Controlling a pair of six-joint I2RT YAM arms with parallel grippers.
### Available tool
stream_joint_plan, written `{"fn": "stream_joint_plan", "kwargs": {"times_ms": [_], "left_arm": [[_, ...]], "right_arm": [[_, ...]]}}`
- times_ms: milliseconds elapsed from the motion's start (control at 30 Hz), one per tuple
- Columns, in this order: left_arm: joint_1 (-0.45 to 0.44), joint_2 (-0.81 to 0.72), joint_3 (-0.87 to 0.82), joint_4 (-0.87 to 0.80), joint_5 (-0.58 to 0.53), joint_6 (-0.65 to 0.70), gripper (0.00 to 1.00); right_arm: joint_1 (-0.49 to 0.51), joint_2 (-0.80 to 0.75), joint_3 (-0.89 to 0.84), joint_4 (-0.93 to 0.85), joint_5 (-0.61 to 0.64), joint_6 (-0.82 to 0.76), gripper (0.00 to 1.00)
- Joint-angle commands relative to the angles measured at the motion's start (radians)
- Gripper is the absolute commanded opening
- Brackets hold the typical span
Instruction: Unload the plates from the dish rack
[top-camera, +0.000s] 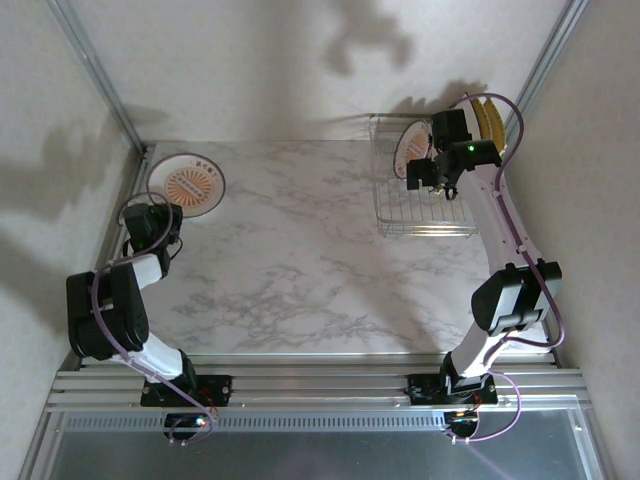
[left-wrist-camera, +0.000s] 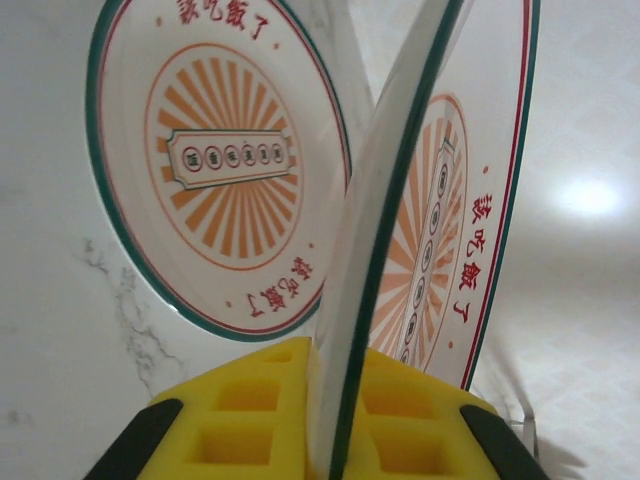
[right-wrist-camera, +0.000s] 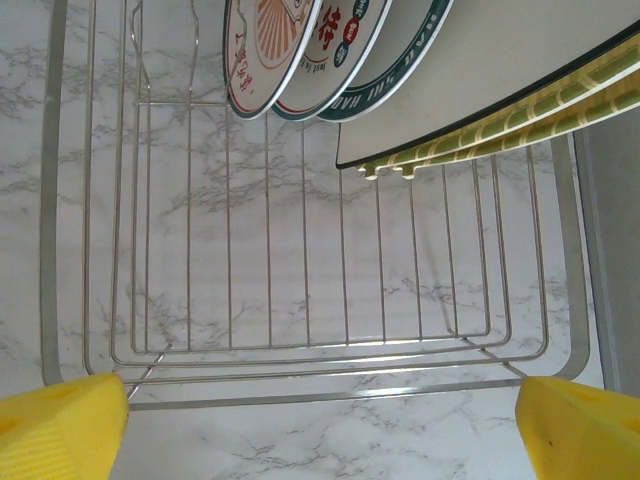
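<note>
The wire dish rack (top-camera: 428, 228) stands at the table's far right corner. It holds its load on edge between the dividers, so each piece can be taken by the rim. The square plates (right-wrist-camera: 500, 70), white and yellow-grid, sit at the rack's far end, with three round plates (right-wrist-camera: 290, 50) just to their left. The right gripper (right-wrist-camera: 320, 425) hangs over the rack's bare near half with its fingers spread wide, apparently lining up the next pick. At the far left corner, the left gripper (left-wrist-camera: 330, 420) pinches a round plate (left-wrist-camera: 450, 230) by its rim between yellow pads. It holds the plate beside a matching plate (top-camera: 186, 185) lying flat, likely the stacking spot. The table (top-camera: 300, 260) is white and marble-patterned, boxed in by plain pale walls (top-camera: 250, 70).
</note>
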Motion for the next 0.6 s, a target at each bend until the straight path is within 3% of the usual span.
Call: {"fn": "stream_joint_plan", "kwargs": {"times_ms": [0, 567], "left_arm": [[0.013, 0.035, 0.024, 0.133, -0.018, -0.026, 0.00], [0.031, 0.215, 0.074, 0.238, -0.044, 0.000, 0.00]], "right_arm": [[0.000, -0.021, -0.010, -0.001, -0.008, -0.012, 0.99], [0.000, -0.018, -0.041, 0.002, -0.036, -0.003, 0.99]]}}
